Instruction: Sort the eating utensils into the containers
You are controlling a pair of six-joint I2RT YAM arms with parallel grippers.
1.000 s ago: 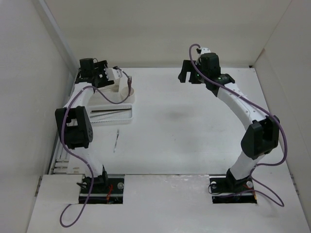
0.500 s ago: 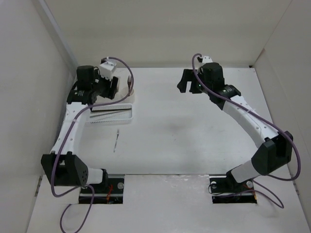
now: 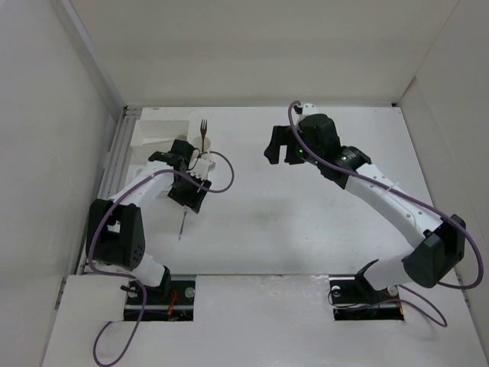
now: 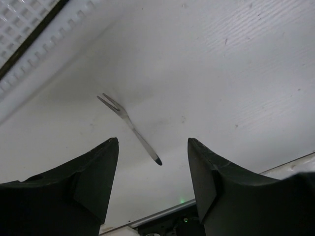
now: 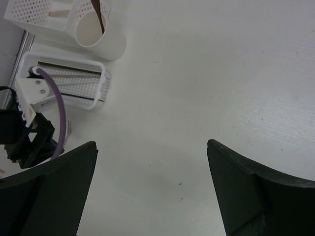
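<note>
A small thin metal fork (image 3: 182, 225) lies on the table; in the left wrist view the fork (image 4: 129, 129) lies just ahead of my open, empty left gripper (image 4: 152, 142), tines pointing away. From above, the left gripper (image 3: 188, 200) hovers just behind the fork. A brown wooden fork (image 3: 204, 127) stands in the round cream cup (image 3: 200, 147). The rectangular box (image 3: 159, 132) sits at the back left. The ribbed tray (image 5: 69, 81) holds dark chopsticks (image 5: 64, 65). My right gripper (image 3: 278, 150) is open and empty over bare table mid-back (image 5: 152, 145).
The side wall (image 3: 61, 153) and a rail run close along the left of the containers. The left arm's purple cable (image 3: 221, 172) loops beside the cup. The tray's edge (image 4: 34, 54) shows at the upper left of the left wrist view.
The left gripper has swung from the box and cup at the back toward the front, down over the metal fork. The right gripper has drifted left and nearer.
</note>
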